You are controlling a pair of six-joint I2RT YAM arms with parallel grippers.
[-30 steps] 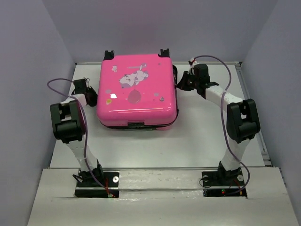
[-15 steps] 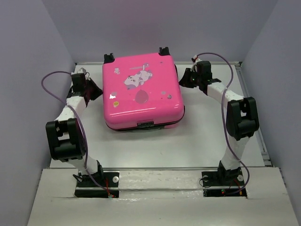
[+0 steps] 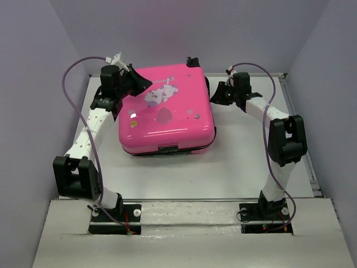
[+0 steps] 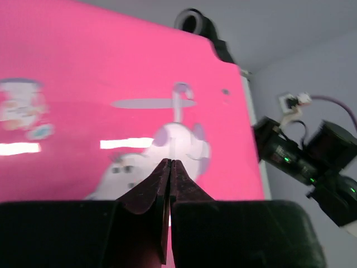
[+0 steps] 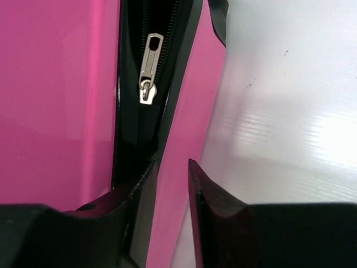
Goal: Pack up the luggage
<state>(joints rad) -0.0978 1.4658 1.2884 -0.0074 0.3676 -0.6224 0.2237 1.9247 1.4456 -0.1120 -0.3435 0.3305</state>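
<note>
While dealing with the hot-pink luggage, lying lid-up toward the far edge of the desk, treat as a stiff, glossy hard shell. Expect slippery broad faces with no give under a pinch. Judge fairly light for its bulk, and more likely to slide on the smooth desk than to tip when nudged.

Find the left end effector poised over the far-left corner of the lid, fingers pressed tight together, holding nothing. Good for pressing down or steadying, useless for gripping that flat face.

Find the right end effector at the right side of the case, jaws only a narrow slit apart, with the pink rim of the lower shell showing in the gap. Cannot tell whether touching it.

Take hold at the metal zipper pull, hanging in the dark zipper track just ahead of the right fingers. Count on something small, thin and loose, so pinch squarely. Failing that, grip the shell rim. Mind the black wheels at the far edge, likely to let the case roll if lifted.
</note>
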